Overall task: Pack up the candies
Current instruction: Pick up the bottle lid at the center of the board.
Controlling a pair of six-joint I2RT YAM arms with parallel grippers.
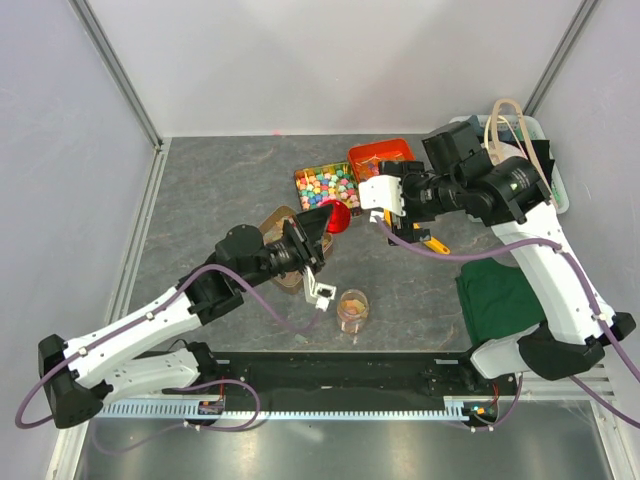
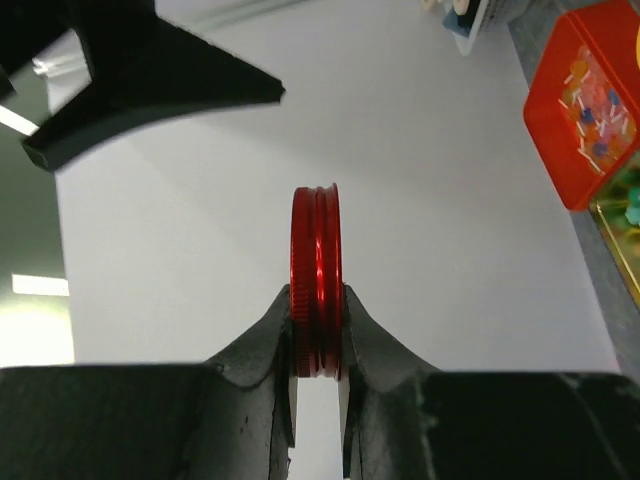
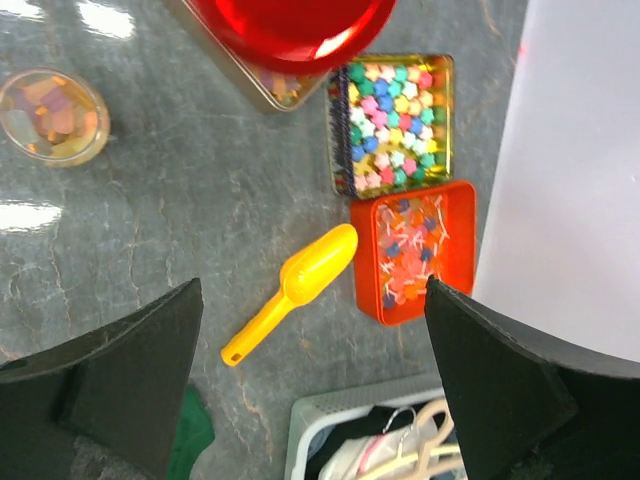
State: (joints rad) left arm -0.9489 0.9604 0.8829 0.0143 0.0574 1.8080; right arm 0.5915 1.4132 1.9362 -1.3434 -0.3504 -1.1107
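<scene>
The left gripper (image 2: 318,296) is closed narrowly on the red lid (image 2: 317,270), which sits edge-on between its fingers. The right gripper (image 3: 312,288) hangs wide open and empty over the yellow scoop (image 3: 285,297). The open jar (image 3: 103,125) holding the candies (image 3: 48,112) stands upright toward the near table edge from the lid. The left arm is nearer, and the lid likely needs turning flat before capping.

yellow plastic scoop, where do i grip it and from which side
Its narrow handle, from straight above, closing across its width. The yellow plastic scoop lies flat on the grey table, and its wide bowl end sits close beside the orange square tray.
</scene>
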